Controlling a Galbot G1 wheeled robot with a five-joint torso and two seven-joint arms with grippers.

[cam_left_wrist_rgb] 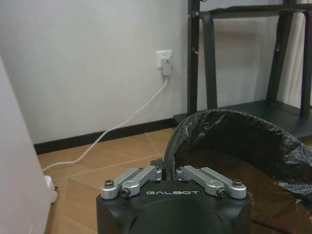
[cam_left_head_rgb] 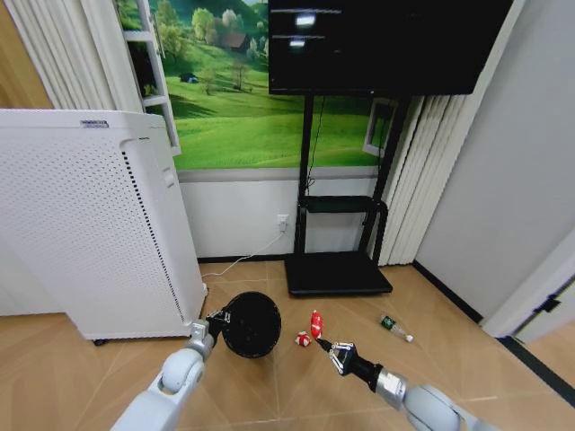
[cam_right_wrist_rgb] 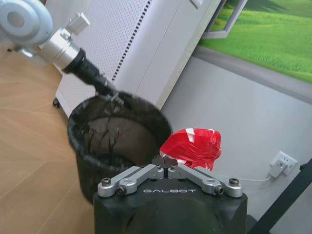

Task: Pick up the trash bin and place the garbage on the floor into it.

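The trash bin (cam_left_head_rgb: 251,324), black and lined with a bag, is held off the floor by its rim in the clenched left claw (cam_left_head_rgb: 216,320), beside the white perforated appliance (cam_left_head_rgb: 90,224). A crumpled red-and-white wrapper (cam_right_wrist_rgb: 191,146) is gripped in the right claw (cam_right_wrist_rgb: 169,166), raised near the bin's mouth but not yet over it. A second red-and-white piece (cam_left_head_rgb: 303,338) and the green bottle (cam_left_head_rgb: 393,327) are left on the floor; what the bin already contains cannot be made out. The task is judged roughly one third along. A wood-patterned floor (cam_left_head_rgb: 81,359), a television stand (cam_left_head_rgb: 340,269) and a wall socket (cam_left_wrist_rgb: 164,58) are noted.
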